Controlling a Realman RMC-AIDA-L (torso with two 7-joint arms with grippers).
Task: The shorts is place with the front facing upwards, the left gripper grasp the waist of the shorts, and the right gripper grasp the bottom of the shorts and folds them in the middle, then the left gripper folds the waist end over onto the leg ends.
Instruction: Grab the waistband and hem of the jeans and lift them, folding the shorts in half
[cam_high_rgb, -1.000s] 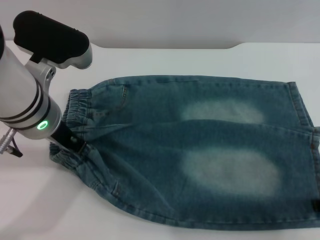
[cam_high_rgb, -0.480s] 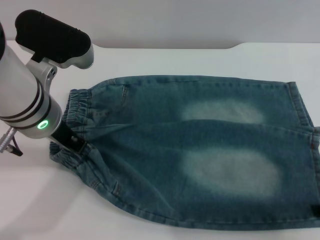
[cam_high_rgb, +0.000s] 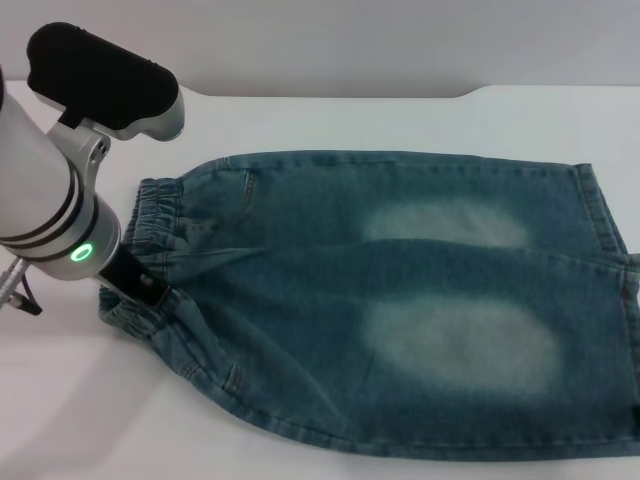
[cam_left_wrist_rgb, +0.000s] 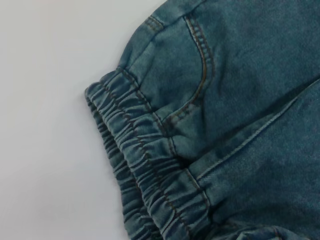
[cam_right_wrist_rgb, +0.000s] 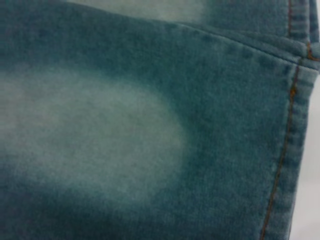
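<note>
One pair of shorts (cam_high_rgb: 400, 310) flat on the table (cam_high_rgb: 330, 120); left pincer (cam_high_rgb: 150, 290) sits at the waist (cam_high_rgb: 150, 215), can't tell its grip; the wrist views show pocket stitching (cam_left_wrist_rgb: 200, 65) and hem (cam_right_wrist_rgb: 295, 150).

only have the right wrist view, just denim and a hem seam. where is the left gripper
Observer: The left gripper is down at the waist, on the nearer part of the band.
Operator: shorts folded yet
Observer: No. The shorts lie spread on the table, both legs side by side, with the waist toward the robot's left.
Operator: and the right gripper
Observer: The right gripper shows only as a dark sliver by the near leg's hem, at the head view's right edge.
</note>
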